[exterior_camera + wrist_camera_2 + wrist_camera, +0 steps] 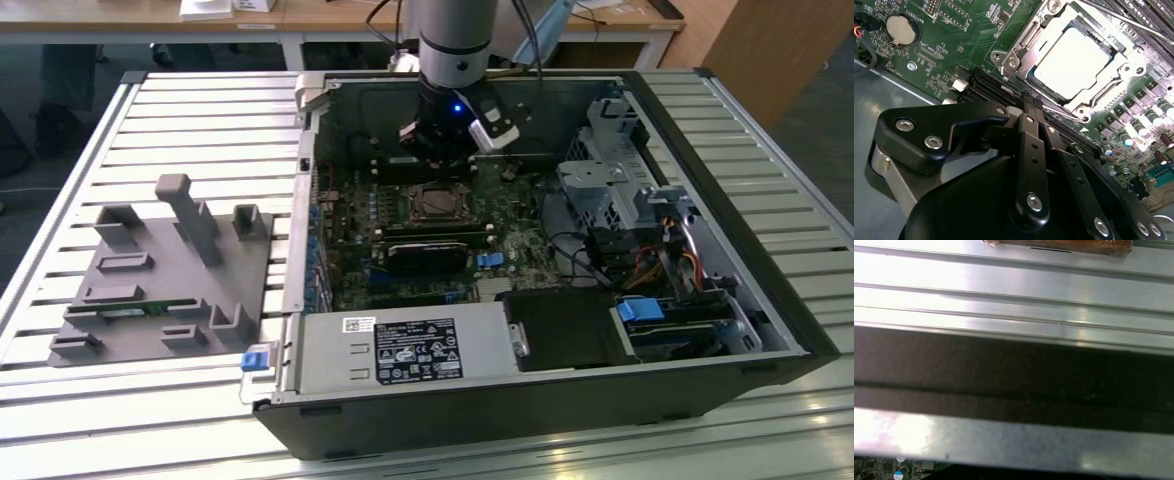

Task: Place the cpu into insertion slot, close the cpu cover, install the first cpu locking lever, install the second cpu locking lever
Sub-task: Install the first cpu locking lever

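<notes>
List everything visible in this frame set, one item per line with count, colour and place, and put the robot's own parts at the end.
computer case: 1, black and grey, lying open on the slatted table
slatted table: 1, silver, under the case
motherboard: 1, green, inside the case
cpu: 1, silvery-grey, seated in the insertion slot
insertion slot: 1, dark centre, middle of the motherboard
cpu cover: 1, silver frame, down around the cpu
coin battery: 1, silver, on the motherboard
power supply: 1, grey, near corner of the case
fixture block: 1, grey, at the exterior view's left
arm: 1, silver and black, above the case
gripper: 1, black, fingers together, beside the socket's edge
</notes>
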Controlling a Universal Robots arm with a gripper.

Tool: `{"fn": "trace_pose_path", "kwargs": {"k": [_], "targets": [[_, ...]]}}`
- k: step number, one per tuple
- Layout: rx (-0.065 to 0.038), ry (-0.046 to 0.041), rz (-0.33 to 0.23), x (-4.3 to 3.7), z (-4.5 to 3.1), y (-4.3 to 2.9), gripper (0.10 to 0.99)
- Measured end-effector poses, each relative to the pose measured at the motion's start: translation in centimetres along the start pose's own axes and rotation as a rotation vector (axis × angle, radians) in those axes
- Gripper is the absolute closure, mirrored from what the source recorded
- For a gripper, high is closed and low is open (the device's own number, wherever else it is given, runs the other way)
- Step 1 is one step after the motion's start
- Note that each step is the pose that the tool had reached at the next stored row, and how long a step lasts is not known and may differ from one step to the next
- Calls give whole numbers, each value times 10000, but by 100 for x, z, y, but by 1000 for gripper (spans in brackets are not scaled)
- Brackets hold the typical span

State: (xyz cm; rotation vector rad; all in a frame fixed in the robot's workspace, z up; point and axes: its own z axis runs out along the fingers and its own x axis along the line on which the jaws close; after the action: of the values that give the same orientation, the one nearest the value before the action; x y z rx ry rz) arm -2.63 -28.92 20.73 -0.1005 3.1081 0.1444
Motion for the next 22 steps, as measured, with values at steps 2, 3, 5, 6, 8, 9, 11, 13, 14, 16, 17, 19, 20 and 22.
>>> {"fn": "trace_pose_path", "kwargs": {"k": [2,3,5,6,8,9,11,13,14,16,17,19,20,22], "targets": [[0,0,2,7,0,0,980],[0,0,1,12,0,1,980],[0,0,1,26,-1,2,980],[0,0,-2,32,-1,2,980],[1,4,-29,37,-1,12,980],[0,6,-52,36,0,22,980],[-1,8,-68,35,1,29,980],[-1,7,-70,35,1,34,980],[-2,7,-70,34,2,34,980],[-3,8,-68,24,2,34,980],[-2,11,-68,13,3,33,980],[-3,17,-68,-11,4,32,980],[-3,19,-67,-22,4,31,980],[-3,24,-67,-39,5,34,980]]}}
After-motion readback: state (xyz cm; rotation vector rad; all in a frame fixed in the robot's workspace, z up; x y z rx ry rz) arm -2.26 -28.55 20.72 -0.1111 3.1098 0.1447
